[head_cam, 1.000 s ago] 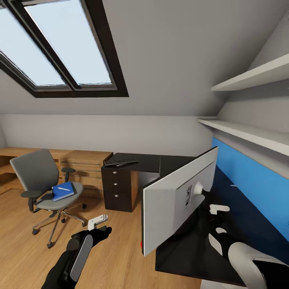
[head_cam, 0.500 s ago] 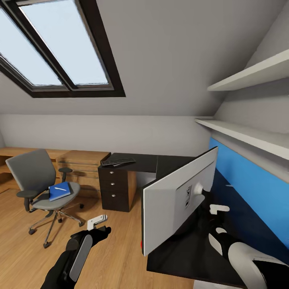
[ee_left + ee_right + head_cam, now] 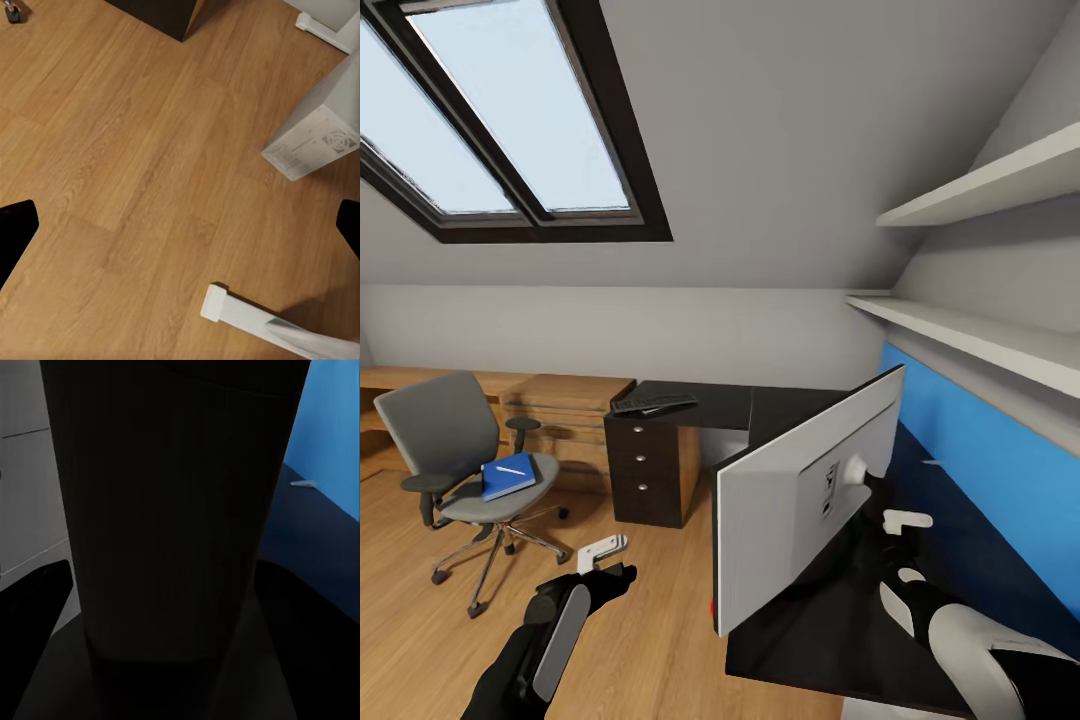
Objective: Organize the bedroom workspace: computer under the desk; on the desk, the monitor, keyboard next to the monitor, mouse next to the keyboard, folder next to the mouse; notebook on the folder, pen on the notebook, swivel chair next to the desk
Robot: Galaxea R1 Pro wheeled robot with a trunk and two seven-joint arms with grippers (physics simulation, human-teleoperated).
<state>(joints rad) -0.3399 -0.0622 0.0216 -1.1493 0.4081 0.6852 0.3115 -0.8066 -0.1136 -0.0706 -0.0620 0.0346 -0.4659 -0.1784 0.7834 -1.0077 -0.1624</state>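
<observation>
I'm keeping my right gripper (image 3: 892, 548) behind the monitor (image 3: 800, 490), its neck lying between jaws I can't tell are clamped, while my left gripper (image 3: 605, 555) is hanging spread and empty.
</observation>
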